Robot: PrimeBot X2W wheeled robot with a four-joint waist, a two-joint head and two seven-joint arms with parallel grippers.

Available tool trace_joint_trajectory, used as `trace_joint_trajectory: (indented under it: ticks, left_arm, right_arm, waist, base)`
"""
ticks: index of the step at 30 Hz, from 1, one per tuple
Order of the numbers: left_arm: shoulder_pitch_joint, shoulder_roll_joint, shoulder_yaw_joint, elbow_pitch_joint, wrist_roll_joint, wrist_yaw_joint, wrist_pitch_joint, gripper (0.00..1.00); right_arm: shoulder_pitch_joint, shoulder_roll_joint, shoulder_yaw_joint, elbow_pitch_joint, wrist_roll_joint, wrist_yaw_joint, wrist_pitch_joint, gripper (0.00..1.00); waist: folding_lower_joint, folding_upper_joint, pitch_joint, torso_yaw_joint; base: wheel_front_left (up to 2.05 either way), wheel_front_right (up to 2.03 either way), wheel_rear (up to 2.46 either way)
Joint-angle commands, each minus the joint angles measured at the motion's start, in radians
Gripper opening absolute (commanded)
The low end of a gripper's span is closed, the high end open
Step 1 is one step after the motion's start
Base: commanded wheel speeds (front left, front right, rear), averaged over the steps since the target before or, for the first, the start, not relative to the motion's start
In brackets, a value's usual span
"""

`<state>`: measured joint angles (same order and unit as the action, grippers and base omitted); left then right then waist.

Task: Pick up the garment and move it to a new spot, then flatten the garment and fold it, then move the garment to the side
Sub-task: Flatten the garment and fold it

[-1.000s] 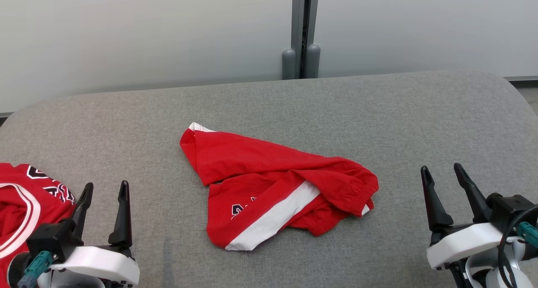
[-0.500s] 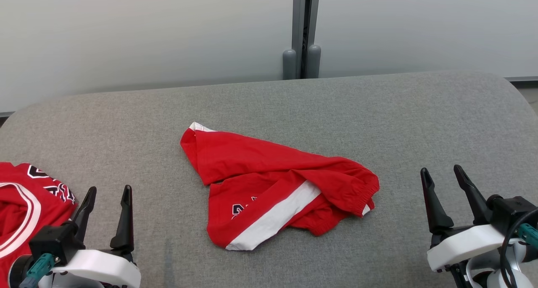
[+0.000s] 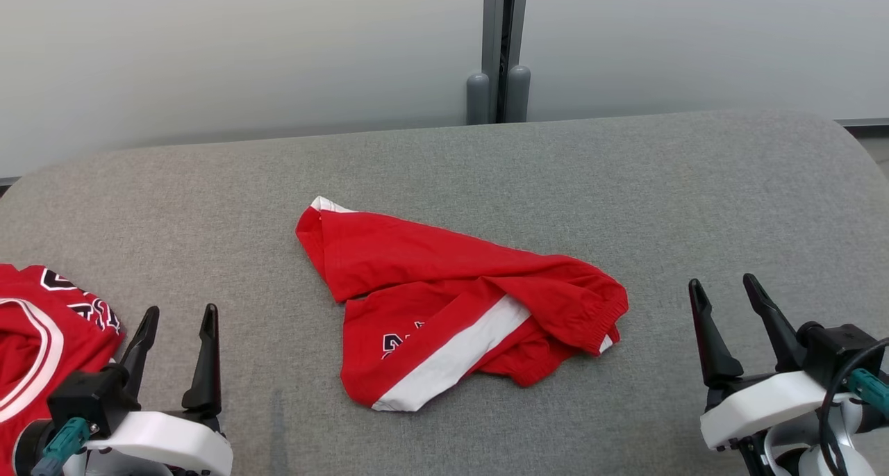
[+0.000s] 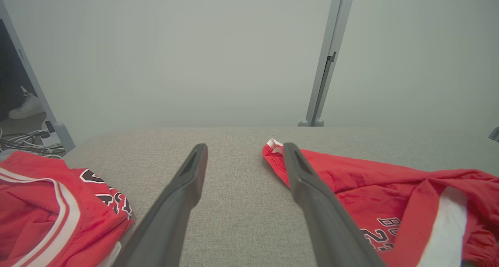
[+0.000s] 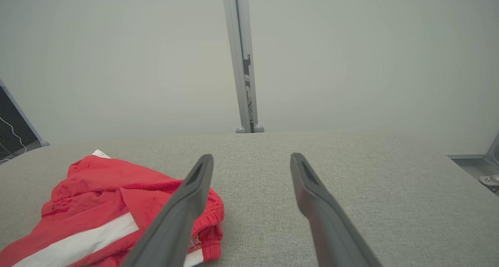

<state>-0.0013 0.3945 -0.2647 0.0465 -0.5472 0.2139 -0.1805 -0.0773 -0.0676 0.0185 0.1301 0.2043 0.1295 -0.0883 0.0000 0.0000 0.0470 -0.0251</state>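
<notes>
While the garment (image 3: 417, 267) lies crumpled mid-frame on the grey table (image 3: 625, 177), left end effector (image 3: 181, 312) and right end effector (image 3: 721, 282) hover wide open, empty (lower corners).

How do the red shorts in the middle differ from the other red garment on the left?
The shorts lie crumpled in the middle of the table, whole in the head view; the other garment lies at the left edge, cut off. The shorts have one broad straight white stripe; the other garment has narrow curved white trim. Both are red with black-and-white print, and neither is held.
</notes>
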Motion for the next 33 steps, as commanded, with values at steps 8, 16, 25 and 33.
trace_joint_trajectory:
  ticks: [8, 16, 25, 33]
  left_arm:
    - [-0.061, 0.001, -0.011, -0.01, 0.009, -0.004, -0.006, 1.0]
    - [-0.115, -0.016, -0.027, 0.016, 0.013, -0.019, -0.021, 1.0]
    - [-0.154, -0.029, -0.033, 0.056, 0.013, -0.037, -0.042, 1.0]
    - [-0.151, -0.021, -0.027, 0.078, 0.012, -0.036, -0.051, 1.0]
  right_arm:
    - [-0.016, -0.02, 0.106, 0.05, 0.016, 0.002, 0.044, 1.0]
    - [-0.044, -0.022, 0.213, 0.162, 0.036, 0.002, 0.039, 1.0]
    - [-0.096, -0.029, 0.252, 0.2, 0.053, 0.002, -0.003, 0.0]
    - [-0.086, -0.039, 0.286, 0.055, 0.047, 0.002, 0.004, 0.0]
  waist:
    - [0.0, 0.0, 0.07, 0.034]
    - [0.0, 0.0, 0.125, 0.073]
    - [0.0, 0.0, 0.156, 0.086]
    - [0.0, 0.0, 0.149, 0.063]
  base:
    - [0.0, 0.0, 0.0]
    - [0.0, 0.0, 0.0]
    - [0.0, 0.0, 0.0]
    - [0.0, 0.0, 0.0]
